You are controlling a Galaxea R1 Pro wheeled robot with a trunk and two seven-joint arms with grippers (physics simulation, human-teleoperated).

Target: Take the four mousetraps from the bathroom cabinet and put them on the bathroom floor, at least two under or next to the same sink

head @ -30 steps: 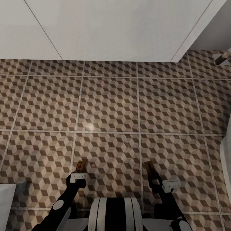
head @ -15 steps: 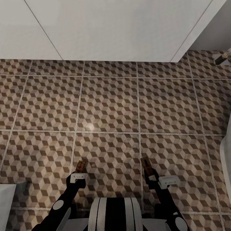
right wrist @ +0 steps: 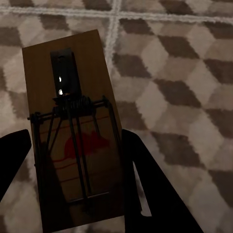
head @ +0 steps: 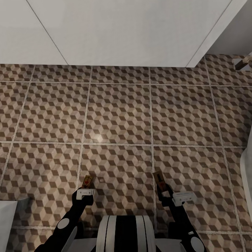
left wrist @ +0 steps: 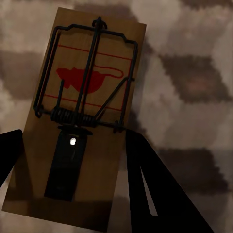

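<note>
Two mousetraps are in my grippers, low over the bathroom floor (head: 119,115). My left gripper (head: 86,187) is shut on a tan mousetrap (head: 87,181). Up close, that trap (left wrist: 82,121) shows a red mouse print and a wire spring, with the left gripper (left wrist: 73,138) closed on its edges by dark fingers (left wrist: 150,189). My right gripper (head: 164,190) is shut on the other mousetrap (head: 159,177). That trap (right wrist: 73,136) sits in the right gripper (right wrist: 75,135) between fingers (right wrist: 150,184), above the cube tiles (right wrist: 184,73). The sink's basin is out of view.
A white vanity unit (head: 122,31) spans the far side ahead of me. A white curved rim (head: 246,171) stands at the right edge. A white fixture (head: 5,217) with a grey stub (head: 22,202) is at the lower left. A small brown and white object (head: 243,63) lies at the far right.
My right gripper has shifted a little forward and to the left with its mousetrap, so more of the trap shows. The left gripper and its trap have stayed still.
</note>
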